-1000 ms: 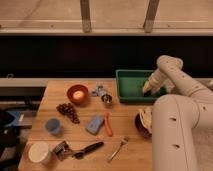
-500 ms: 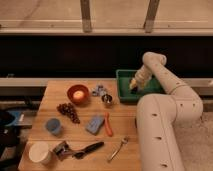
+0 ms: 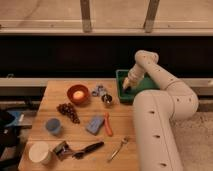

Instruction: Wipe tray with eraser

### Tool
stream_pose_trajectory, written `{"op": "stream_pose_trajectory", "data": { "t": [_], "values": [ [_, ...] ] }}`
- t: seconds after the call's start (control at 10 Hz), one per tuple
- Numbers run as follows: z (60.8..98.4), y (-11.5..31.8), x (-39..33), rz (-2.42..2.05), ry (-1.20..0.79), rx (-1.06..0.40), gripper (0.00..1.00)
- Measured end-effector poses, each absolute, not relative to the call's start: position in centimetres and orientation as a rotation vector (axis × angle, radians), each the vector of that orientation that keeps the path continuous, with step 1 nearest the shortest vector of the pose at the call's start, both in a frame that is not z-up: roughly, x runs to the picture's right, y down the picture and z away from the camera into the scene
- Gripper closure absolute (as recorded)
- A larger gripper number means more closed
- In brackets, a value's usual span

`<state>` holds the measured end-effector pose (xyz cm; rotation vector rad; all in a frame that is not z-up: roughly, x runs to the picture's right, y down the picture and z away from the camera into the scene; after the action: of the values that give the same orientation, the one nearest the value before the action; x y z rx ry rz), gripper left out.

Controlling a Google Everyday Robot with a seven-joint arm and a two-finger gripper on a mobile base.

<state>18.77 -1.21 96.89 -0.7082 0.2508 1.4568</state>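
The green tray (image 3: 121,96) lies at the back right corner of the wooden table, mostly covered by my white arm. The arm reaches over it from the right, and my gripper (image 3: 127,87) is down inside the tray at its left end, close to the left rim. The eraser is hidden; I cannot see it at the gripper's tip or anywhere on the table.
Left of the tray stand a small metal cup (image 3: 106,98) and an orange bowl (image 3: 78,94). Grapes (image 3: 68,111), a blue cup (image 3: 52,125), a blue-grey sponge (image 3: 94,124), an orange stick (image 3: 107,125), a white cup (image 3: 39,152), a black tool (image 3: 88,149) and a fork (image 3: 118,148) lie nearer.
The gripper has swept leftward across the tray, from its right side to its left end. Nothing else on the table has moved.
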Motion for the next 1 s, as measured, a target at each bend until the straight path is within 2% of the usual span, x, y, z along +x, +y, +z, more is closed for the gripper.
{"op": "stream_pose_trajectory", "data": {
  "t": [0.5,1.0],
  "values": [
    [93.4,2.2,26.4,1.459,0.395,-0.691,1.00],
    [94.6,0.5,28.5,1.526,0.385,-0.666,1.00]
  ]
}}
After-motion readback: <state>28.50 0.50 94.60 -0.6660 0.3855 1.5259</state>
